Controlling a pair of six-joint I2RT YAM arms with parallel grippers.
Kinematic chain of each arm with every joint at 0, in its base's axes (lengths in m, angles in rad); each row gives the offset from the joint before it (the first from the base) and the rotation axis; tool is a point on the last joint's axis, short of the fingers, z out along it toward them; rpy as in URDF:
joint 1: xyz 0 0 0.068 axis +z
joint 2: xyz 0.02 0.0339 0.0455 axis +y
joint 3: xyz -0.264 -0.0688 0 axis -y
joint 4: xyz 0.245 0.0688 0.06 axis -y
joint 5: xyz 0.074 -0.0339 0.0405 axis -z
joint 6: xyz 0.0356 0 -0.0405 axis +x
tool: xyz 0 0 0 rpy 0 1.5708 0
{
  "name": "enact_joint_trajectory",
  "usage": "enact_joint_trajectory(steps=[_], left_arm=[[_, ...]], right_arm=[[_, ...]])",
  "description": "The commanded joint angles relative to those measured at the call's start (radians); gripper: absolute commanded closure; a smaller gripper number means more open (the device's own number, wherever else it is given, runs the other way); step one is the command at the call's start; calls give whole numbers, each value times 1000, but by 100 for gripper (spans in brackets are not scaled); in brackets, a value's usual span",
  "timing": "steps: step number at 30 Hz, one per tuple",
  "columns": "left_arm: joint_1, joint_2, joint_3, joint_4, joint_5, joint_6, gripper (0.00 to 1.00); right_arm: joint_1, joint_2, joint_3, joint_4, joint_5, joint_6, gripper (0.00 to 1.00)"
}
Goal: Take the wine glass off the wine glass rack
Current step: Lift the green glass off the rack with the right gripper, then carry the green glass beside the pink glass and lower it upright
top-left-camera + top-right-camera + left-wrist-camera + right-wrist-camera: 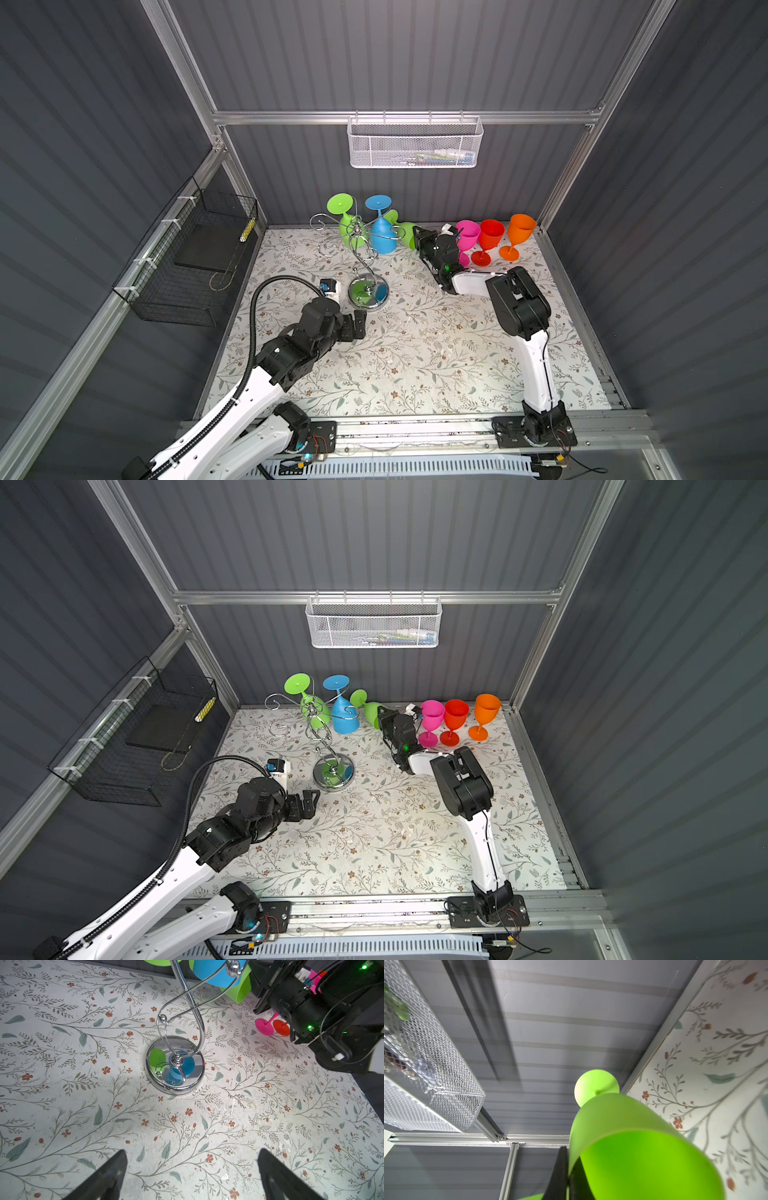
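**Green glass gripped, beside the rack**

My right gripper (419,239) is clamped on the rim of a tilted green glass (372,711), pinching its wall between the fingers (560,1167). The glass lies just beside the rack (358,249). By my judgement the removal is nearly done, with carrying clear and setting down left.

The left gripper (192,1159) hangs wide and empty near the rack's base. A hanging green glass (347,235) and a blue glass (383,240) sit on the rack.

In both top views the wrist hides the grip. I cannot tell whether the held glass's foot is clear of the wire.
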Motion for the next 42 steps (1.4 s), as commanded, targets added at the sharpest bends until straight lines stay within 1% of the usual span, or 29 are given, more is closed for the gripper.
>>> enact_joint_trajectory(steps=[1, 6, 10, 14, 16, 20, 23, 26, 29, 31, 37, 42], left_arm=[[4, 0, 50, -39, 29, -4, 2], [5, 35, 81, -73, 47, 9, 2], [4, 42, 85, -70, 64, 3, 2], [4, 47, 89, -73, 73, -1, 2], [4, 46, 91, -74, 79, 0, 2], [4, 49, 94, -77, 90, 1, 2], [4, 53, 92, -74, 97, 6, 2], [4, 58, 95, -77, 107, 16, 2], [4, 60, 99, -79, 116, 27, 2], [4, 62, 98, -79, 120, 33, 2], [4, 76, 90, -65, 144, 47, 2], [4, 72, 88, -69, 151, 54, 2]], right_arm=[[-3, -74, -33, -66, -43, -39, 100], [-5, -169, -66, -222, -85, -91, 100], [-4, -190, -68, -281, -118, -106, 100], [-3, -198, -40, -392, -147, -142, 100], [-3, -211, -20, -456, -154, -177, 100], [4, -230, 49, -644, -178, -280, 100], [8, -234, 110, -779, -195, -364, 100], [8, -222, 207, -950, -218, -483, 100], [8, -219, 294, -1125, -212, -618, 100], [10, -224, 339, -1208, -205, -707, 100], [9, -163, 593, -1551, -189, -962, 100], [11, -89, 811, -1800, -145, -1109, 100]])
